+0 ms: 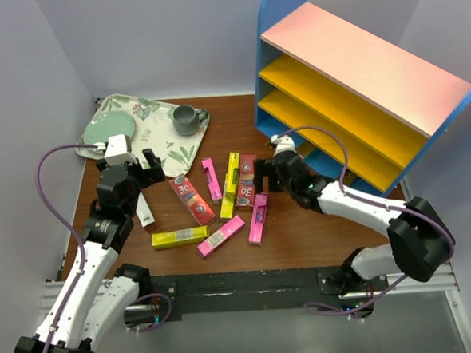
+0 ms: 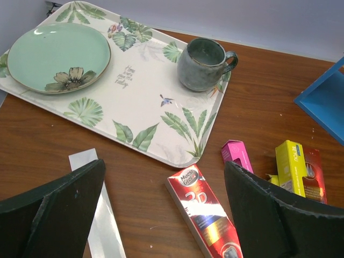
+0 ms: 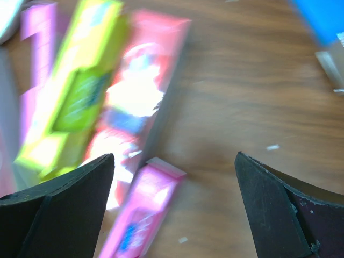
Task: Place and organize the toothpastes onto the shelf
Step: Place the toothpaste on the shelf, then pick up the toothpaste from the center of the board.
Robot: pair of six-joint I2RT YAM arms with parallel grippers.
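Note:
Several toothpastes lie scattered on the wooden table: a red carton, a yellow one, a dark red one, pink ones and a white one. My left gripper hovers open near the tray's front edge. In its wrist view the red carton lies between its fingers, and the white carton lies by the left finger. My right gripper is open over a pink carton and the dark red carton; that view is blurred. The shelf stands at the back right.
A floral tray at the back left carries a green plate and a grey mug. Another yellow carton and a pink one lie near the front. The shelf's blue side panel is close on the right.

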